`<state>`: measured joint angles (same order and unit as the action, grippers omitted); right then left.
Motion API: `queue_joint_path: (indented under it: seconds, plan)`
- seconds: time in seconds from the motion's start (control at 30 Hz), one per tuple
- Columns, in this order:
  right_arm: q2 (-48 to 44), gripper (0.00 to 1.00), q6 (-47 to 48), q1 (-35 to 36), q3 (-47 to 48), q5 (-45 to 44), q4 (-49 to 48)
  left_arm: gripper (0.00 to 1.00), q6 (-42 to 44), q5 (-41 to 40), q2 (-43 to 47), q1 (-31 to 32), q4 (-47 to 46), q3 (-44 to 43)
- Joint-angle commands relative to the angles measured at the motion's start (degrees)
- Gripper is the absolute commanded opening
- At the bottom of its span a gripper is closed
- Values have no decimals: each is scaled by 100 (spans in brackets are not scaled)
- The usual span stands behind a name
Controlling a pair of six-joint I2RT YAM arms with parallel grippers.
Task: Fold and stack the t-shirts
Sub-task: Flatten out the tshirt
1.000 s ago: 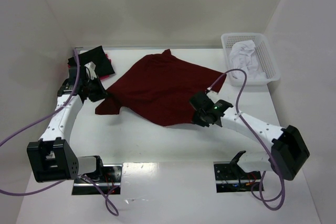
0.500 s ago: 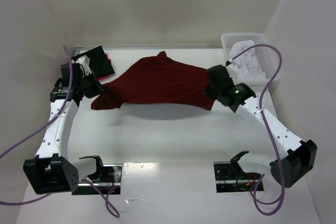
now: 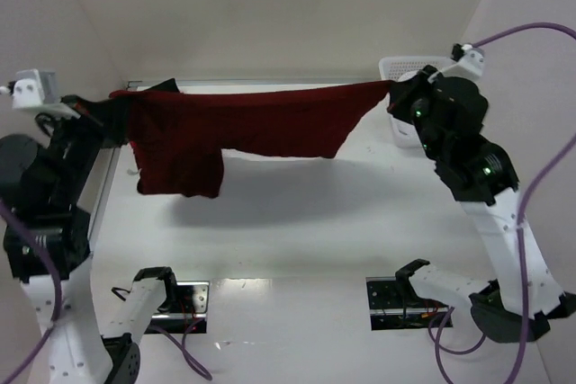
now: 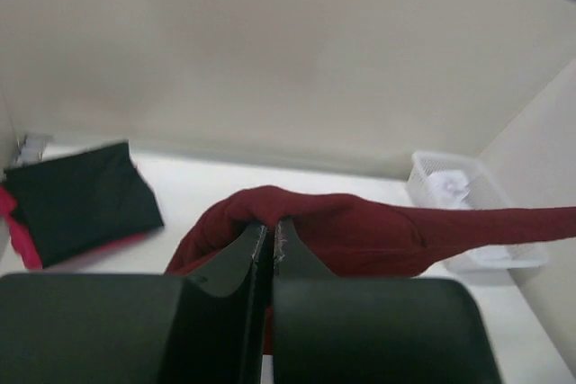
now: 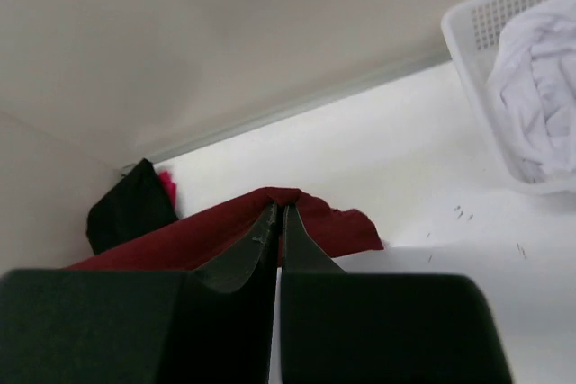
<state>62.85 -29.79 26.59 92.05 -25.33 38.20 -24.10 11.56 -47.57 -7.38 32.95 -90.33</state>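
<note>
The white desk (image 3: pixel 297 240) stands between plain pale walls (image 3: pixel 270 15), and the maroon t-shirt (image 3: pixel 261 123) hangs stretched in the air above it, one part drooping at the left. The left pincer (image 4: pixel 270 224) and the right pincer (image 5: pixel 279 211) each grip one end, closed tight. Far left, a folded black t-shirt (image 4: pixel 81 200) lies on a pink t-shirt (image 4: pixel 16 238); far right, a white basket (image 5: pixel 477 51) holds white cloth (image 5: pixel 540 105).

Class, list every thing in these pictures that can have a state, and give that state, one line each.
maroon t-shirt: unfolded, held up, stretched between the grippers
left gripper: shut on the maroon t-shirt
right gripper: shut on the maroon t-shirt
black t-shirt: folded, lying on the pink t-shirt
pink t-shirt: mostly covered
basket: holds crumpled white cloth
</note>
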Motion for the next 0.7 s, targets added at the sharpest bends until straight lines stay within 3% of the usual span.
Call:
queue_joint_path:
  seconds: [0.0, 0.23, 0.43, 0.53, 0.67]
  plan:
    - [-804, 0, 524, -22, 384, -5, -123, 0, -63, -51, 605, -45, -131, -230]
    - [-1970, 0, 474, -22, 533, 465, 350, 0, -521, -123, 1707, 147, 299, -939]
    - [-2163, 0, 474, -22, 674, 453, 504, 0, -1067, -414, 1698, 470, 440, -1279]
    - [-1816, 0, 575, -22, 401, 244, 386, 0, -1263, -602, 1457, 795, 190, -591]
    - [-1401, 0, 606, -22, -698, -13, -391, 0, -1176, -655, 1315, 896, -442, 633]
